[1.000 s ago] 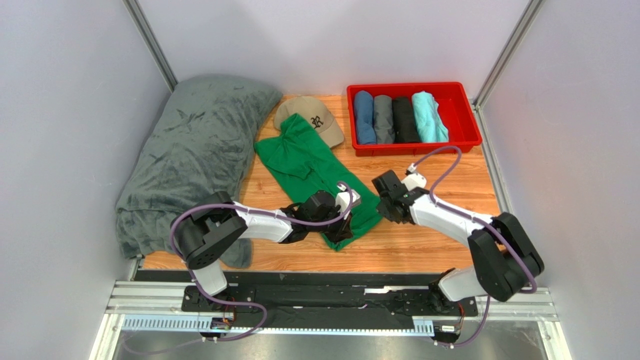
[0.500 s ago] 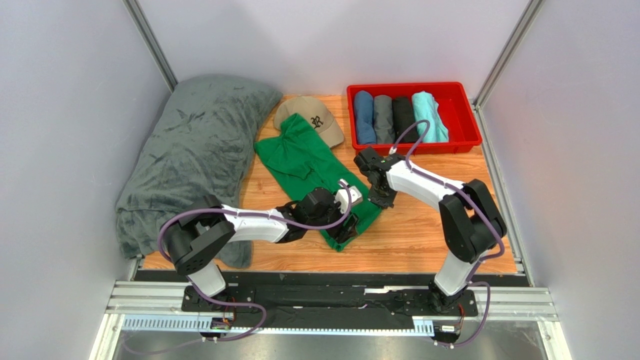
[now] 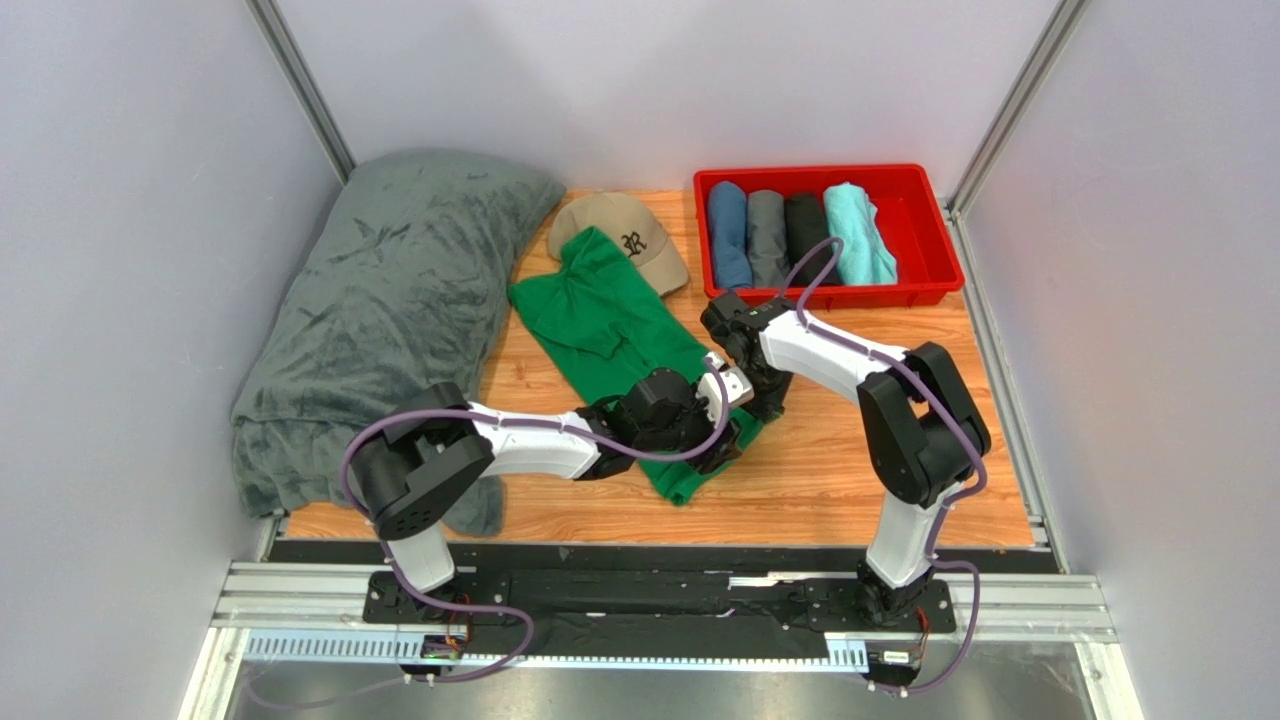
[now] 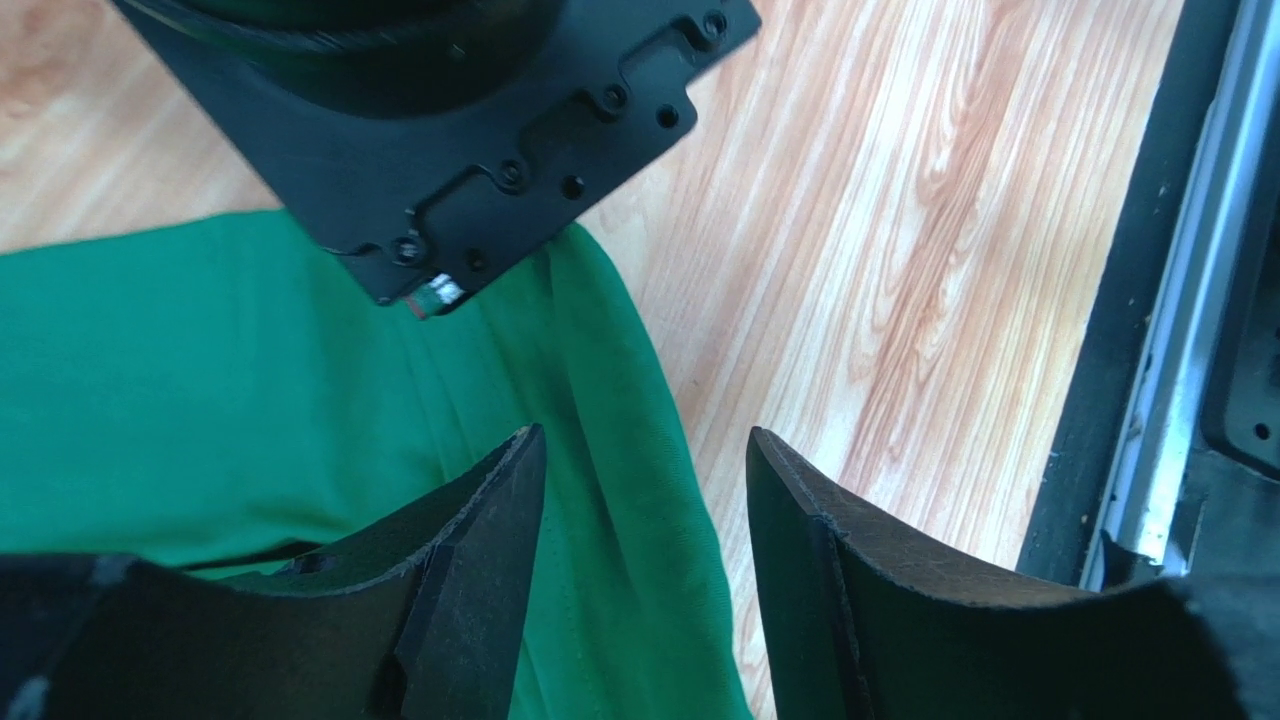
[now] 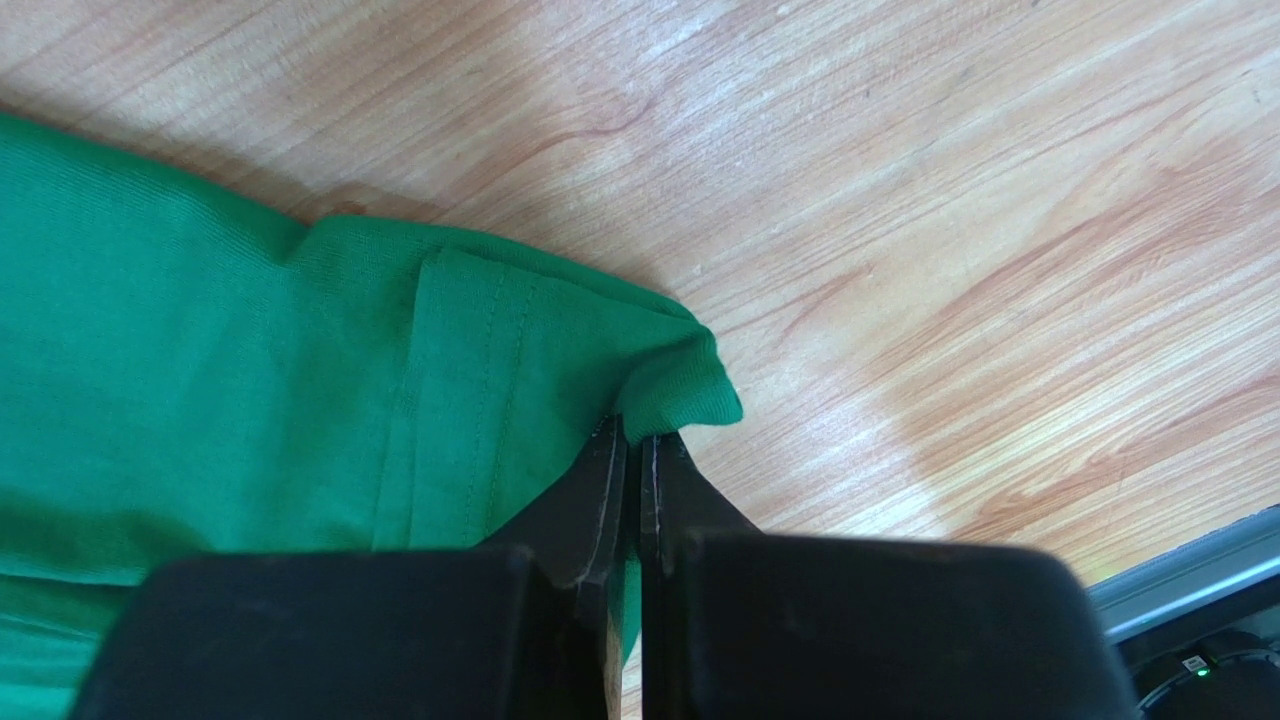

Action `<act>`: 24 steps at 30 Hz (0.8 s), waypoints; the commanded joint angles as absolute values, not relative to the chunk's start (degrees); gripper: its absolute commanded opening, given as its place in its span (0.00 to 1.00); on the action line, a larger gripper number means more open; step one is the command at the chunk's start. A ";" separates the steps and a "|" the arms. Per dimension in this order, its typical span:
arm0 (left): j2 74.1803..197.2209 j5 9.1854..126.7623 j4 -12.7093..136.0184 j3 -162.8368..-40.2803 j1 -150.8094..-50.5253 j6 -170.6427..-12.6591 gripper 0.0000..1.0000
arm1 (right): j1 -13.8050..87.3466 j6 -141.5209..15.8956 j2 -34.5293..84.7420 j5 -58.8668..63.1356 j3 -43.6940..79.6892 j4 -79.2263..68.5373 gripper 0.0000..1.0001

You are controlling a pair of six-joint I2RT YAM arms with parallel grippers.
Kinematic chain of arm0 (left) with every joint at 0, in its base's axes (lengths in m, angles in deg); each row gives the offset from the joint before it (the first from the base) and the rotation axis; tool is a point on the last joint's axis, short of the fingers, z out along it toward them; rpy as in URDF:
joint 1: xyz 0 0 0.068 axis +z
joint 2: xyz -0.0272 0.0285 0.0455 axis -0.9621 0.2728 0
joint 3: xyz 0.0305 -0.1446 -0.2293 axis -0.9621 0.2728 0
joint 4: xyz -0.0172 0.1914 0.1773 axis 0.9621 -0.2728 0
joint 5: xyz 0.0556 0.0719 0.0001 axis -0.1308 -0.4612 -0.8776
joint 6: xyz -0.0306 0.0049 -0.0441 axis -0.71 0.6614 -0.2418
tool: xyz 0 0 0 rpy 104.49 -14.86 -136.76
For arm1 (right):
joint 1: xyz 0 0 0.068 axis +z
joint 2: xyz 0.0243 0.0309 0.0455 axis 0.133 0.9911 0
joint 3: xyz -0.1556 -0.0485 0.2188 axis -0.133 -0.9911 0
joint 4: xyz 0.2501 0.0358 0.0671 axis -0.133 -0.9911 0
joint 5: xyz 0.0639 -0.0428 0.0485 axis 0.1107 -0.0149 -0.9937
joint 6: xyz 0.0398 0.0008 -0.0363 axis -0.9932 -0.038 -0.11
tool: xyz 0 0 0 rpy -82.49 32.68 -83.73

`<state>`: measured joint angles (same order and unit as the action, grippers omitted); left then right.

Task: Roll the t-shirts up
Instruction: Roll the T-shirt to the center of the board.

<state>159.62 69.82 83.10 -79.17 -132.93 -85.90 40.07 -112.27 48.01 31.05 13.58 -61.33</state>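
Observation:
A bright green t-shirt [image 3: 601, 315] lies stretched out diagonally on the wooden table, its near end partly folded. My left gripper [image 3: 718, 438] hovers open over that near end. In the left wrist view its fingertips [image 4: 643, 443] straddle a ridge of green cloth [image 4: 226, 375] without pinching it. My right gripper [image 3: 751, 393] is just beyond it, shut on the shirt's edge. In the right wrist view its jaws [image 5: 639, 438] clamp a small fold at the corner of the green fabric [image 5: 196, 405]. Several rolled shirts, blue [image 3: 729, 233], grey, black and turquoise, sit in the red tray [image 3: 827, 176].
A big dark-grey plush blanket [image 3: 391, 300] fills the left side of the table. A tan cap [image 3: 624, 233] lies beside the shirt's far end. Grey walls enclose the table. The right arm's black wrist [image 4: 436, 120] is close above the left fingers.
The left gripper let go of the shirt's near end and opened. The right gripper stayed shut on the shirt's right edge.

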 commanded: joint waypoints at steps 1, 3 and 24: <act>161.45 68.77 87.85 -79.23 -133.58 -85.43 0.60 | 40.25 -113.39 48.44 30.43 14.96 -61.35 0.00; 162.42 67.89 88.73 -79.14 -133.67 -85.69 0.60 | 40.25 -113.57 48.44 30.34 14.79 -61.09 0.00; 163.74 64.81 86.89 -78.43 -133.41 -88.86 0.00 | 40.43 -114.88 40.89 32.62 11.10 -57.14 0.34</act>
<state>165.83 66.17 86.16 -78.99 -133.45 -87.54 40.09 -113.60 47.20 30.40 12.69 -60.08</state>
